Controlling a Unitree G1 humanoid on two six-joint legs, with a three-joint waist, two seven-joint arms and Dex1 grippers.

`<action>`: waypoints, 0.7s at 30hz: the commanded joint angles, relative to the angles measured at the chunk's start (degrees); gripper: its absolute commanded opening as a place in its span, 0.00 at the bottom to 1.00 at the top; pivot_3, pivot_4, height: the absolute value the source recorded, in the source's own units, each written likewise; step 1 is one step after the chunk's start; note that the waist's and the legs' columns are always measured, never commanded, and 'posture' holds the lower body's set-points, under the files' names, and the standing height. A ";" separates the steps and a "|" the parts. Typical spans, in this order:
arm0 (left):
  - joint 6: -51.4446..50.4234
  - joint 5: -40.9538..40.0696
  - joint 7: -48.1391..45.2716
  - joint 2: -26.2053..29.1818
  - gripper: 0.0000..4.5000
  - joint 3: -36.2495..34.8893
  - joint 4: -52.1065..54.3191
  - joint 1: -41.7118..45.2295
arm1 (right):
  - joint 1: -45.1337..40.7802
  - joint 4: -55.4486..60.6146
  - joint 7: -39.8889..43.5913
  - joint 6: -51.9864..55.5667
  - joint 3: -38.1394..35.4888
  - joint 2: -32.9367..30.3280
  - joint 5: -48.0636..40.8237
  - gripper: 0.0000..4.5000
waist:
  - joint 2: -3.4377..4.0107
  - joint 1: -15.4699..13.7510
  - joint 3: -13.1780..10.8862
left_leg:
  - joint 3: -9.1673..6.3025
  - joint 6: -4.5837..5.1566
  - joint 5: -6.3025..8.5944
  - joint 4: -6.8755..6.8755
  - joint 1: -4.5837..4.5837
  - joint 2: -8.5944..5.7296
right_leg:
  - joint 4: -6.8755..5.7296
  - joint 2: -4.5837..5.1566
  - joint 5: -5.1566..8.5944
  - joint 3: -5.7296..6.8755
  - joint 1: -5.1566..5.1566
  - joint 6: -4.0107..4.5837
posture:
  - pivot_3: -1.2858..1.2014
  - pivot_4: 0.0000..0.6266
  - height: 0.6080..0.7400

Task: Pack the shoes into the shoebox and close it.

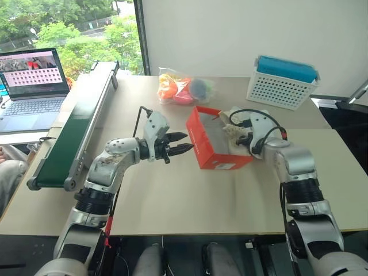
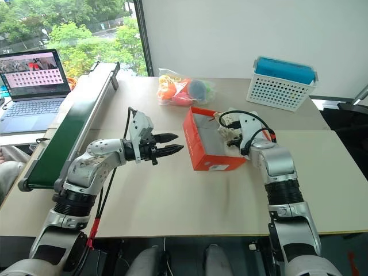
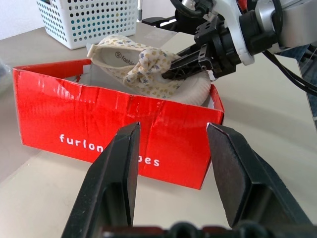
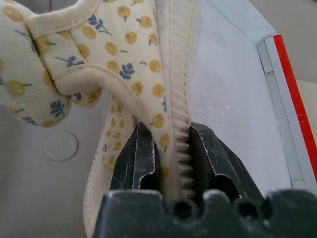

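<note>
The orange-red shoebox stands open in the middle of the table, white inside. A cream shoe with a small flower print and a bow sits partly down in the box, its top above the rim. My right gripper is shut on the shoe's edge by the ribbed sole, reaching in from the box's right side. To the left of the box my left gripper hovers open, pointing at its red wall with nothing between the fingers.
A white perforated basket with a blue top stands at the back right. A clear bag of orange and pink items lies behind the box. A green conveyor and a laptop are on the left.
</note>
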State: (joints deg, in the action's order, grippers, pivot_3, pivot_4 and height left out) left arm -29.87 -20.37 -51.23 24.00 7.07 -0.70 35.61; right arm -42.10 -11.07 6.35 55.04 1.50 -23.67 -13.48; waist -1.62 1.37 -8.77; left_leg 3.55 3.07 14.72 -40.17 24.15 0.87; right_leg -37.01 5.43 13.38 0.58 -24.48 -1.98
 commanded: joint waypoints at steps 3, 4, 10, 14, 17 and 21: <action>2.33 0.56 0.15 -0.10 0.50 -0.15 1.51 0.49 | -1.67 -0.84 1.34 0.36 -2.05 5.31 -1.09 0.13 | 0.00 0.67 0.00 | 0.00 0.00 0.00 0.01 -0.01 0.03 | -0.06 -0.02 0.00 -0.01 0.00 0.00 | 0.52 0.24 0.73; 2.47 0.56 0.19 -0.15 0.50 -0.12 1.40 0.55 | -1.54 -0.91 1.22 0.54 -1.98 6.10 -0.80 0.13 | 0.00 0.91 0.00 | 0.00 -0.01 0.00 0.01 -0.01 0.03 | -0.07 -0.01 0.00 -0.01 0.00 0.00 | 0.52 0.24 0.73; 3.00 0.82 0.22 -0.43 0.50 -0.09 0.97 0.85 | -0.07 -1.66 0.56 1.90 -2.09 8.00 1.13 0.13 | 0.01 1.10 0.01 | 0.00 -0.01 0.00 0.03 -0.26 0.03 | -0.07 0.00 0.00 -0.02 0.20 0.00 | 0.52 0.24 0.73; 3.38 1.01 0.34 -0.60 0.51 -0.16 0.72 1.00 | 0.78 -2.00 1.30 2.71 -0.94 7.56 2.53 0.47 | 0.01 0.98 0.02 | -0.01 -0.01 0.00 0.03 -0.34 0.03 | -0.07 0.02 0.00 -0.02 0.27 0.01 | 0.52 0.24 0.73; 3.49 1.05 0.32 -0.65 0.51 -0.18 0.64 0.99 | 0.95 -1.72 2.18 2.99 0.45 7.06 3.57 0.70 | 0.01 0.87 0.02 | 0.00 -0.02 0.00 0.11 -0.34 0.02 | -0.07 0.02 0.00 -0.02 0.25 0.00 | 0.52 0.24 0.73; 3.55 1.09 0.29 -0.68 0.51 -0.17 0.64 0.93 | 0.58 -0.23 2.49 3.08 -0.42 7.99 3.44 0.77 | 0.01 0.81 0.02 | 0.00 -0.02 -0.01 0.19 -0.32 0.01 | -0.07 0.03 0.00 -0.01 0.23 0.01 | 0.52 0.24 0.73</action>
State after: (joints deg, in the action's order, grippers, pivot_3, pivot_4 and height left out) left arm -27.67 -19.16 -50.78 23.47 7.45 -0.88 35.62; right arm -42.88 -11.08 7.42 55.48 0.40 -16.75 -9.60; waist -1.62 2.18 -8.75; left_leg 3.55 3.05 14.71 -39.97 23.82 0.87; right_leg -37.08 5.45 13.37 0.56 -24.25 -1.97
